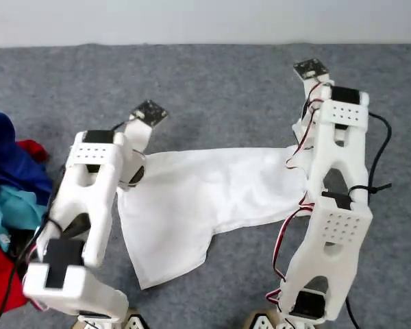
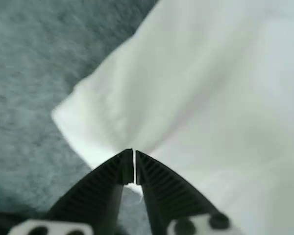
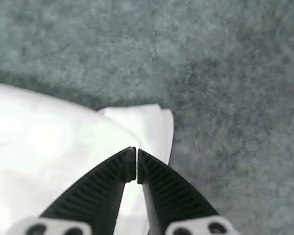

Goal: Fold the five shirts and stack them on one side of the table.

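A: Surface first. Grey carpet-like mat (image 1: pixel 212 89) across the whole table, with a strip of pale wall (image 1: pixel 192 20) behind it. What's lying on it?

B: One white shirt (image 1: pixel 198 195), spread mostly flat on the mat and stretched from one arm to the other. On the left arm's half a broad flap runs back toward the arm bases and ends in a blunt corner.

A: Left claw?

B: The left gripper (image 2: pixel 134 169) is at the shirt's left end. In the wrist view the dark ribbed jaws are clenched, with a hairline slit between the tips and a sliver of white cloth pinched under them. It is grasping the shirt's edge, just beside a folded corner that rests on the mat.

A: And the right?

B: The right gripper (image 3: pixel 136 166) is at the shirt's opposite end. Its jaws are pressed together the same way, with the tips on a small doubled-over corner where the cloth layers show. It is grasping the shirt as well.

A: Is the cloth taut?

B: The shirt's far edge runs fairly straight between the two grips. Soft creases cross its middle.

A: Anything else noted?

B: A heap of coloured garments (image 1: pixel 7 199) lies well to the left of the shirt, beyond the left arm. Blue is on the far side, teal is beneath it, and red is nearest the arm bases. The heap is crumpled and sits apart from the shirt.
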You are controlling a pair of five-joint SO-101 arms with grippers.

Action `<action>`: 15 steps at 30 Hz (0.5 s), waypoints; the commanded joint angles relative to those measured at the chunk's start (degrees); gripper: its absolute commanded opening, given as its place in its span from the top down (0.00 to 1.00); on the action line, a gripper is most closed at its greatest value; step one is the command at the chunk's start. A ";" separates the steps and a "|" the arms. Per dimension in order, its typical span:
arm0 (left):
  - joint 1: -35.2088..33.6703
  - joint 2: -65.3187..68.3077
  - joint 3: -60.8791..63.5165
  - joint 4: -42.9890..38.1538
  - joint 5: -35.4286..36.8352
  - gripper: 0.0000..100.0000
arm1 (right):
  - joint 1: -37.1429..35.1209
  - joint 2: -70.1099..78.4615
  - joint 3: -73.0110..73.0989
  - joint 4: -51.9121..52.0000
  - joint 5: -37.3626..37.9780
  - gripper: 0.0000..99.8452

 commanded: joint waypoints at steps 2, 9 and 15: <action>1.49 -5.01 -1.89 -2.55 0.35 0.99 | -1.80 -0.22 -4.13 4.18 -0.26 0.99; 0.97 10.37 -8.04 -8.70 5.10 0.98 | -1.80 7.87 -4.57 -1.01 -0.26 0.99; -5.54 25.41 -23.34 0.00 4.66 0.98 | 1.27 9.36 -4.57 -6.11 -0.18 0.99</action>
